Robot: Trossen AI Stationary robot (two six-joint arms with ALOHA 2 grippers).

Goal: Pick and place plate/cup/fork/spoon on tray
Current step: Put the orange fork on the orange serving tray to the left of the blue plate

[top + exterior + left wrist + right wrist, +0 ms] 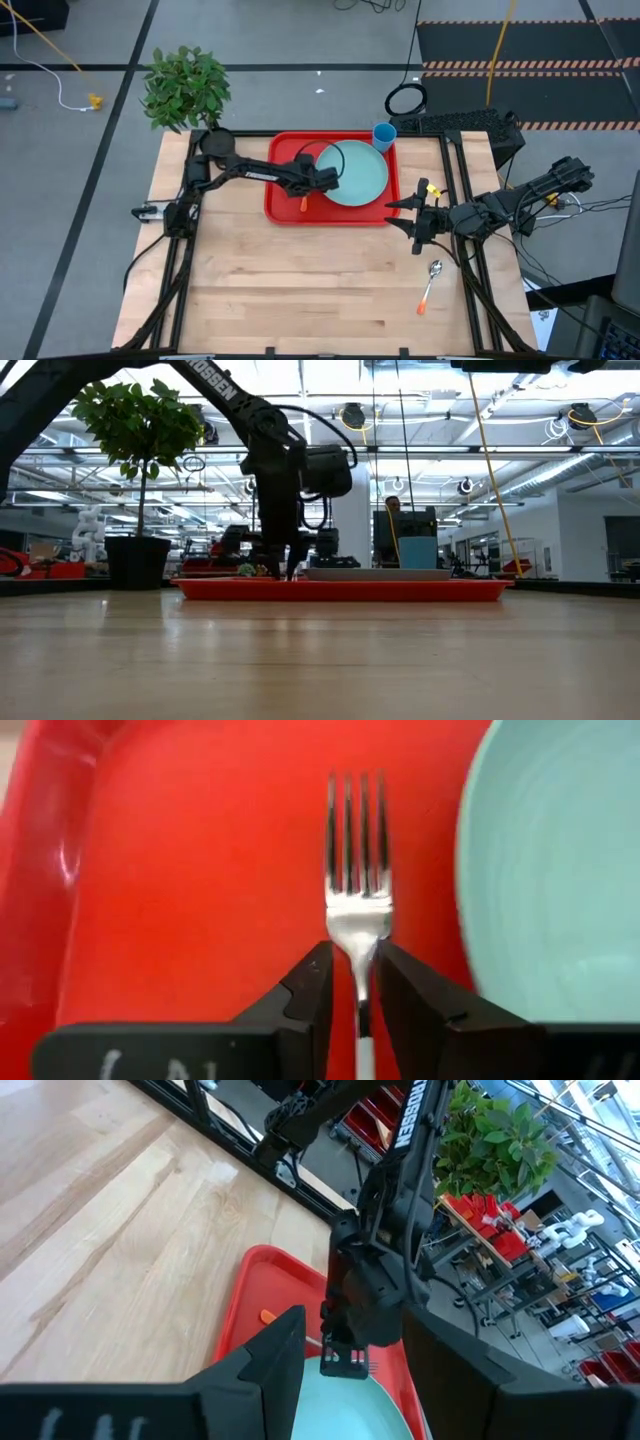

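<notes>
Currently, your left pincer is over the left part of the tray, its fingers drawn narrow around the neck of the fork, just below the prongs; the left wrist view shows the metal between both pads, not yet pinched. The fork appears against the red floor of the tray just left of the plate, with its orange handle end showing at the near side in the high view. Whether the fork is resting on the tray or held slightly clear of it cannot be determined from these views. The cup stands at the far right corner of the tray, touching or just beside the plate rim. The spoon is well apart from the tray, on the bare surface to the near right. Your right pincer hangs just right of the tray with its fingers partly open, holding nothing. Assessment: the fork is light, stiff and smooth, so a grip on the thin neck may let it pivot or slide; the orange handle likely gives better purchase. Treat the spoon likewise: it lies flat, so take it across the handle, closing squarely from above.
</notes>
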